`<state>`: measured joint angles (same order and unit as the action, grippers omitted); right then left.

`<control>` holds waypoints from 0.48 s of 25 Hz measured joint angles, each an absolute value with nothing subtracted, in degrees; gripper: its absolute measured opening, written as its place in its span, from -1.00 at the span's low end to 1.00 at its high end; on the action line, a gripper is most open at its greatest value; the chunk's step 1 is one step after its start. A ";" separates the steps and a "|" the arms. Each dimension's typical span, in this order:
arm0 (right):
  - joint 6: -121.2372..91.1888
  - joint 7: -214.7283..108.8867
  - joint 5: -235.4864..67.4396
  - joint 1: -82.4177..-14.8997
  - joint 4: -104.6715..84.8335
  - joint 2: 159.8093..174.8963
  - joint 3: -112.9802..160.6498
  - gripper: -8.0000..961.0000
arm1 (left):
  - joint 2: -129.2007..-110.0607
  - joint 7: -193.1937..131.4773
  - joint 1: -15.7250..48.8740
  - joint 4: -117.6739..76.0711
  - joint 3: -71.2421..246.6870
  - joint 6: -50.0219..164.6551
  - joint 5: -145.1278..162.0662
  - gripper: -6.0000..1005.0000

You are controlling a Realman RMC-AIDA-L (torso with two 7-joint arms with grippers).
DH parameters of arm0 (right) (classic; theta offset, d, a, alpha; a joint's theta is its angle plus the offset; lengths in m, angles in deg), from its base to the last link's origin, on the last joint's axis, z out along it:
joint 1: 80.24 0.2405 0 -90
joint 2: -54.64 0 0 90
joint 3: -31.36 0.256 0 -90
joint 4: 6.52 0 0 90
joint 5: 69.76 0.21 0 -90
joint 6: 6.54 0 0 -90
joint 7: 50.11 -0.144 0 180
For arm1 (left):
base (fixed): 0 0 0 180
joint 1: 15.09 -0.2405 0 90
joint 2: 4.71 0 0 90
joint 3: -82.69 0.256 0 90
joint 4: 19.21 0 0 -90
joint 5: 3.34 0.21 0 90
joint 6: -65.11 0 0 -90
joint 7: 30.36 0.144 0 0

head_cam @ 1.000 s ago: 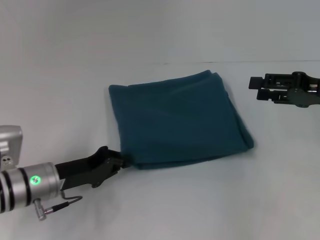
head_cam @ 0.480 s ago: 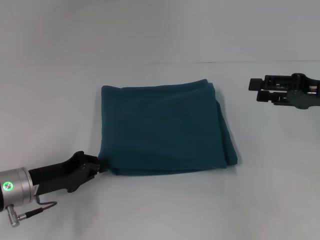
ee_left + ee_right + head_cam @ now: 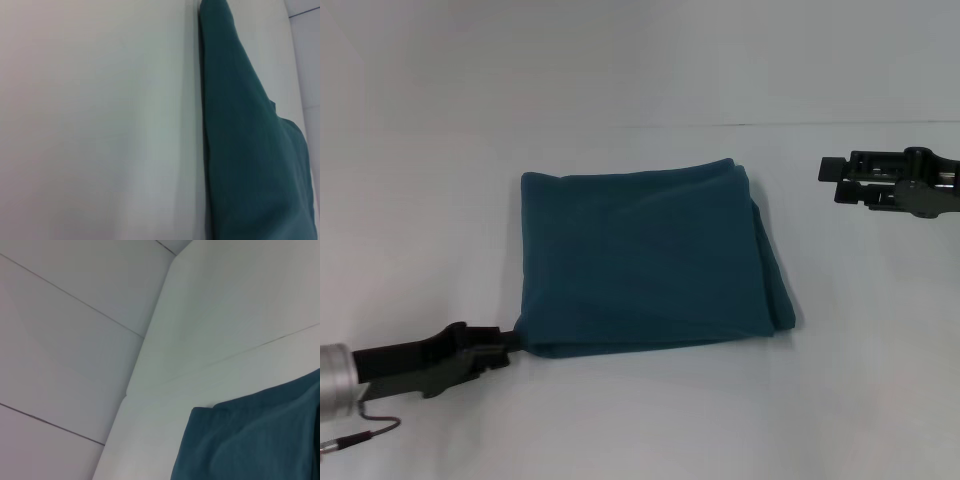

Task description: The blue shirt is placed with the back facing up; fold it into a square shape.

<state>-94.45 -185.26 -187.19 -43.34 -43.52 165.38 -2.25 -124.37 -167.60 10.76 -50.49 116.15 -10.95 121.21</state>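
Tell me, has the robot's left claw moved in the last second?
Yes. The left gripper has drawn back toward the robot's left, pulling the near-left corner of the blue shirt with it. The right gripper hangs apart.

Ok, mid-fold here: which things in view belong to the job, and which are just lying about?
Part of the job:
- the blue shirt, folded into a rough square on the table
- left hand, at the shirt's near left corner
- right hand, held off the shirt's far right side, not touching it

Just lying about:
- nothing else shows besides the table itself
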 joint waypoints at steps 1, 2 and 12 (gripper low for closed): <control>-94.45 -185.18 -187.18 -43.33 -43.52 165.38 -2.22 0.44 | -124.29 -167.57 10.24 -51.59 116.15 -11.63 121.49 -0.65; -94.45 -185.07 -187.18 -43.32 -43.52 165.38 -2.19 0.44 | -124.20 -167.56 9.69 -52.92 116.13 -12.47 121.66 -0.61; -96.45 -175.31 -187.70 -43.33 -43.80 165.41 -2.86 0.45 | -122.53 -155.59 10.13 -64.51 111.30 -30.71 118.45 -0.06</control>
<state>-96.45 -175.31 -187.70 -43.33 -43.80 165.41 -2.86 -122.53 -155.59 10.13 -64.51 111.30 -30.71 118.45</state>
